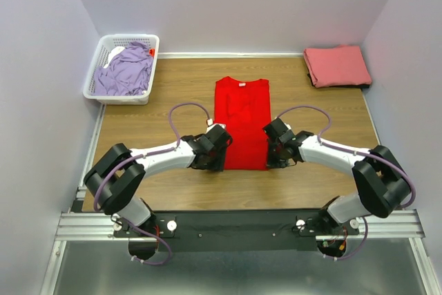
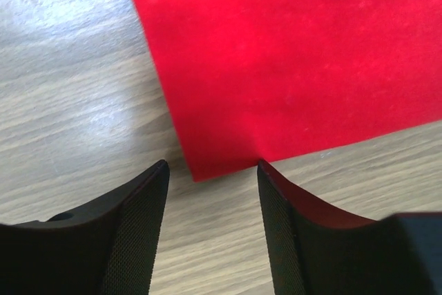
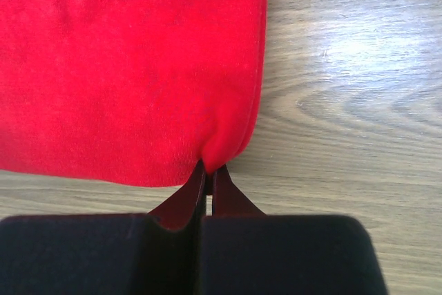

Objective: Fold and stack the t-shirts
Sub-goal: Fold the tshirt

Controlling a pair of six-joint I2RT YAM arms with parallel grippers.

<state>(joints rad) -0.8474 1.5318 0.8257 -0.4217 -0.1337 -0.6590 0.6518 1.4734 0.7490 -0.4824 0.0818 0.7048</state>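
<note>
Right gripper (image 3: 208, 169) tight on a corner of the red t-shirt (image 3: 124, 67); left gripper (image 2: 213, 165) part-open, perhaps touching it.

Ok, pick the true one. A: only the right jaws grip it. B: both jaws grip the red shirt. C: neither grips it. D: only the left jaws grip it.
A: the right jaws are shut on a corner of the red shirt; the left jaws stand open at another.
</note>
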